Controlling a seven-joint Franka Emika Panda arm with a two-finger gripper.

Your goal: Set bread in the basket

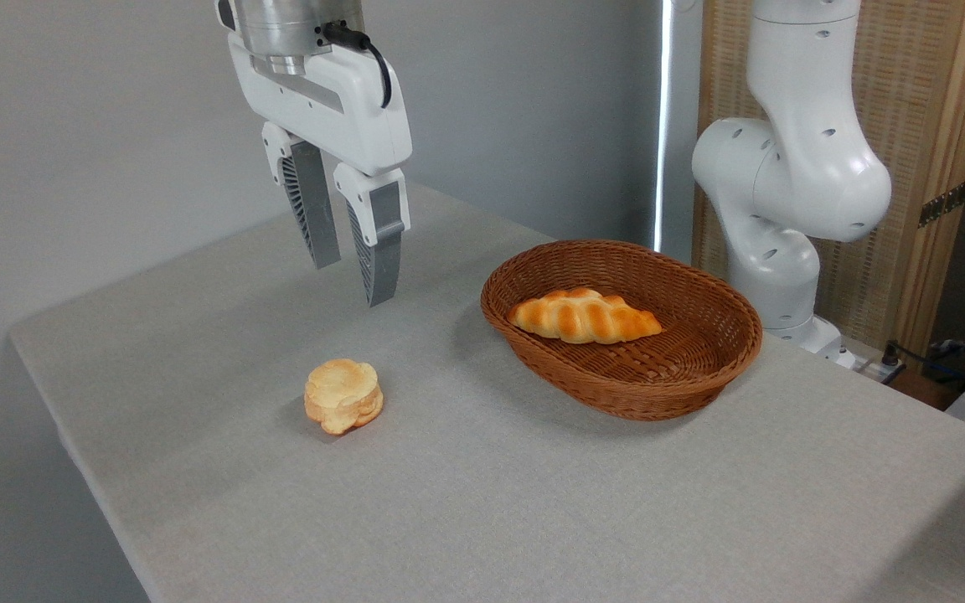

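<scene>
Nearest us, we see the bread (343, 407) lying alone on the grey table (533, 502), pale flat side up, well left of the basket (700, 368). Farther back, the basket holds a twisted loaf (585, 316). Above the table hangs the claw (352, 272), fingers wide open, holding nothing.

A twisted, pointed-end loaf (585, 316) lies golden on its side above a grey cloth-covered table (533, 486). Behind, a wooden-framed woven screen (926, 109) stands against the grey wall (97, 126), cables (935, 360) trailing at right.
</scene>
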